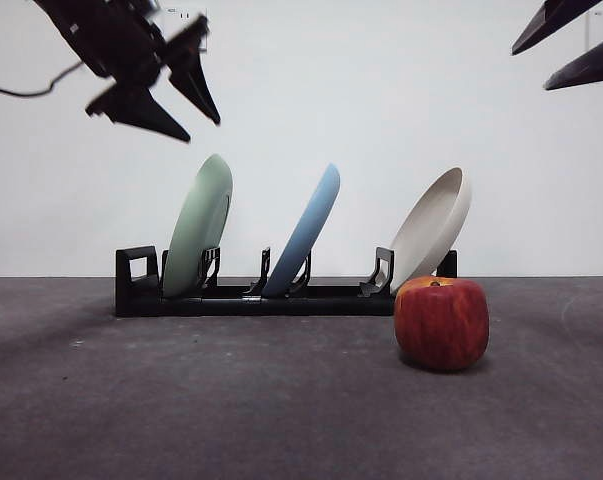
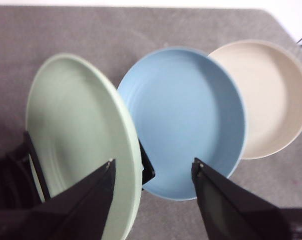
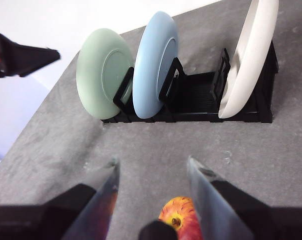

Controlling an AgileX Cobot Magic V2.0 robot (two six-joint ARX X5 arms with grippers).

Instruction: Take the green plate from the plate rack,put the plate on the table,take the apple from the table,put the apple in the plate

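Note:
The green plate (image 1: pixel 199 225) leans in the leftmost slot of the black plate rack (image 1: pixel 133 292). My left gripper (image 1: pixel 203 130) hangs open just above the plate's top edge, apart from it. In the left wrist view the green plate (image 2: pixel 75 135) has its rim lined up between the open jaws of the left gripper (image 2: pixel 153 162). The dark red apple (image 1: pixel 441 322) rests on the table (image 1: pixel 231 400) in front of the rack's right end. My right gripper (image 3: pixel 152 161) is open and empty, held high above the apple (image 3: pixel 180 216), and shows as black tips (image 1: pixel 531 68) at the top right.
A blue plate (image 1: pixel 306 230) stands in the rack's middle slot and a beige plate (image 1: pixel 431 230) in its right slot, both leaning like the green one. A white wall rises behind the rack. Grey table extends in front of the rack and left of the apple.

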